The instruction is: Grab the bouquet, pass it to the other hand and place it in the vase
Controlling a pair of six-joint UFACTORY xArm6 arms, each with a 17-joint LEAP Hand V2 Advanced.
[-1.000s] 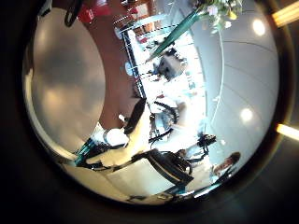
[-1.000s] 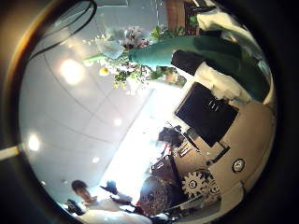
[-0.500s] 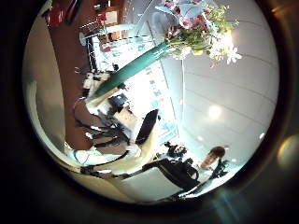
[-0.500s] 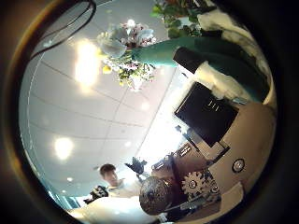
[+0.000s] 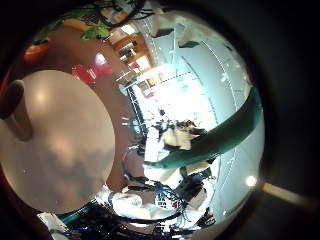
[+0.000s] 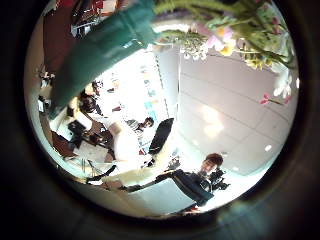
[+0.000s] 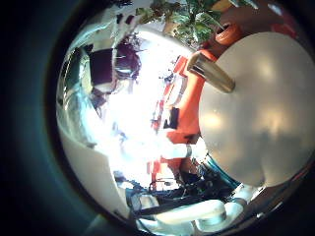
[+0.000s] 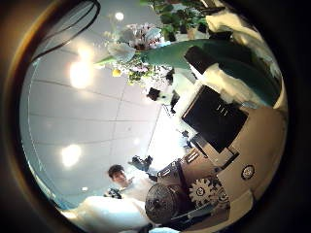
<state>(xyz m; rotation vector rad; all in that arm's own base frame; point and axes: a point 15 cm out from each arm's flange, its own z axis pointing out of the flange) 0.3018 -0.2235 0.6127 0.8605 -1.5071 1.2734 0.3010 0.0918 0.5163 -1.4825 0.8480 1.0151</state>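
The bouquet is a bunch of small flowers in a long tapered wrap. In the right thumb side palm view my right hand's fingers are curled round the wrap and hold it in the air. In the left thumb side palm view the wrap and flowers fill much of the picture, close to the left palm. My left hand's fingers stay straight and away from the wrap. The wrap also crosses the left little finger side palm view. The vase stands on the round table.
The right little finger side palm view shows the round table with the vase near its edge. Chairs and room furniture lie beyond the table.
In the left thumb side palm view the bouquet has grown larger and come much closer to the left palm. It keeps its place in the right hand while the background behind it shifts.
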